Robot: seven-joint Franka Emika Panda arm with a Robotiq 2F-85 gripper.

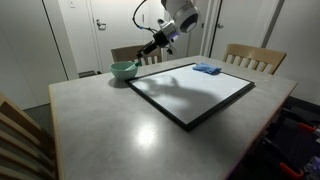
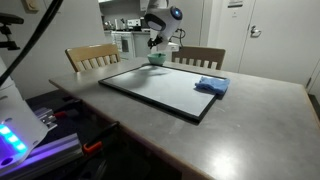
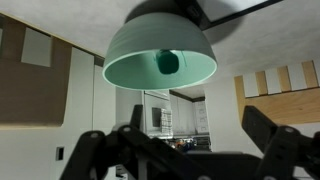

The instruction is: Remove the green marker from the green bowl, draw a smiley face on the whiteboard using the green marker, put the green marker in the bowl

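The green bowl (image 1: 124, 70) stands on the table past the whiteboard's far corner and also shows in the other exterior view (image 2: 157, 59). The wrist view is upside down: the bowl (image 3: 130, 45) fills the top, and a dark green stub inside it, the green marker (image 3: 168, 62), is seen end-on. My gripper (image 3: 185, 150) is open and empty, its fingers spread wide, pointing at the bowl from a short distance. In both exterior views it (image 1: 151, 47) (image 2: 158, 43) hovers just above and beside the bowl. The whiteboard (image 1: 190, 92) (image 2: 160, 90) lies flat, its surface blank.
A blue cloth pad (image 1: 208, 69) (image 2: 211, 86) lies at one corner of the whiteboard. Wooden chairs (image 1: 250, 57) (image 2: 92, 57) stand along the table's far side. The grey table (image 1: 110, 130) extends toward the camera.
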